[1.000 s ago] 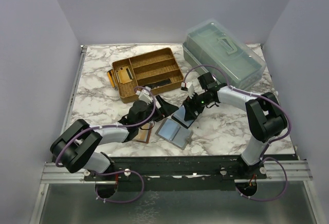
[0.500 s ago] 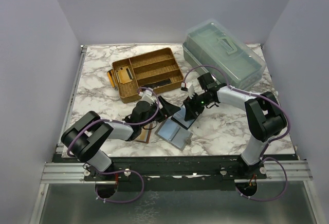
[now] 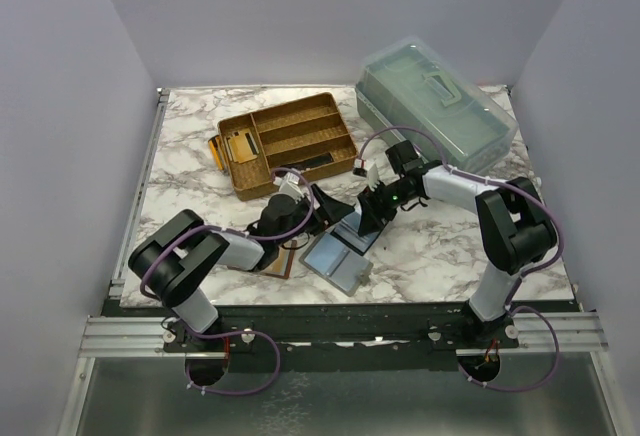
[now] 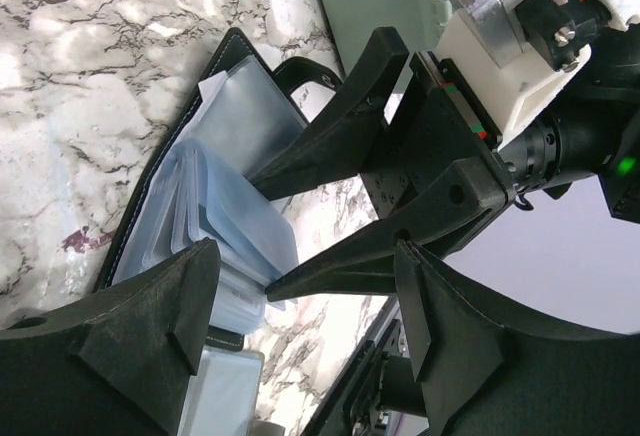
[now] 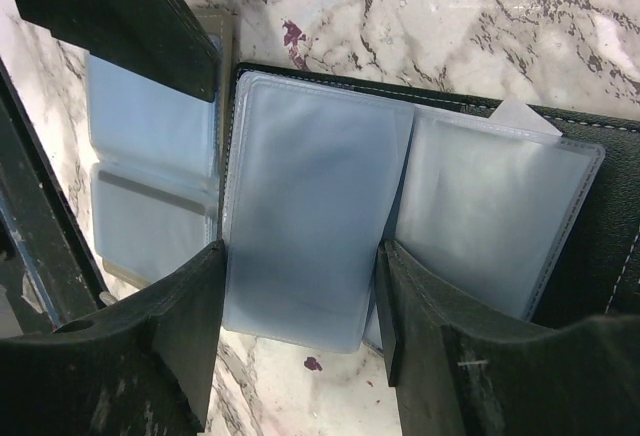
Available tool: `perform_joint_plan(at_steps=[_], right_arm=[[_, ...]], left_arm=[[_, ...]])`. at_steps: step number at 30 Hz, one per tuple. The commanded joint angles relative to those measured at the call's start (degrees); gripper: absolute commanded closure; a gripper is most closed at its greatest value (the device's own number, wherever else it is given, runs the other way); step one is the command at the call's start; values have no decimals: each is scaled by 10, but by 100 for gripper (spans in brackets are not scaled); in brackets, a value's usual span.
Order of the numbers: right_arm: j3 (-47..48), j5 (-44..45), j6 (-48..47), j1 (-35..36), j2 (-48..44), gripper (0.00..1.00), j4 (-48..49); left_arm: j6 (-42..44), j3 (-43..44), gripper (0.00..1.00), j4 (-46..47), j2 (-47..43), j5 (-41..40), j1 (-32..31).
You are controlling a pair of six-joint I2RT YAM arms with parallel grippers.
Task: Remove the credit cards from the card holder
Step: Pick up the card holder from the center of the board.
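The black card holder lies open on the marble between both grippers. Its blue-grey pocket leaves fan out in the right wrist view. My right gripper straddles the middle leaf, and a finger touches each side edge. The credit cards stay inside the translucent pockets; only a pale corner peeks from the right pocket. My left gripper stands open just left of the holder, with nothing between its fingers. It faces the right gripper's two black fingers. In the top view the left gripper and the right gripper nearly meet.
A grey-outside holder lies open in front of the black one. A brown holder lies to its left. The tan tray with gold-tan cards stands behind. A clear lidded box stands at the back right.
The left arm has swung right, bringing its gripper close to the card holder. The right gripper's jaws have narrowed onto the pocket leaf.
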Motion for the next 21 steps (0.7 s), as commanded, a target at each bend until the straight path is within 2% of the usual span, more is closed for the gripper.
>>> perform_joint_plan(at_steps=[1, 10, 21], right_arm=[[17, -47, 8, -6, 17, 55, -18], [18, -56, 8, -8, 25, 57, -20], [21, -58, 6, -8, 32, 58, -24]], left_arm=[[-2, 28, 24, 29, 21, 16, -5], [-8, 35, 27, 29, 44, -2, -6], [-8, 24, 26, -12, 17, -59, -6]])
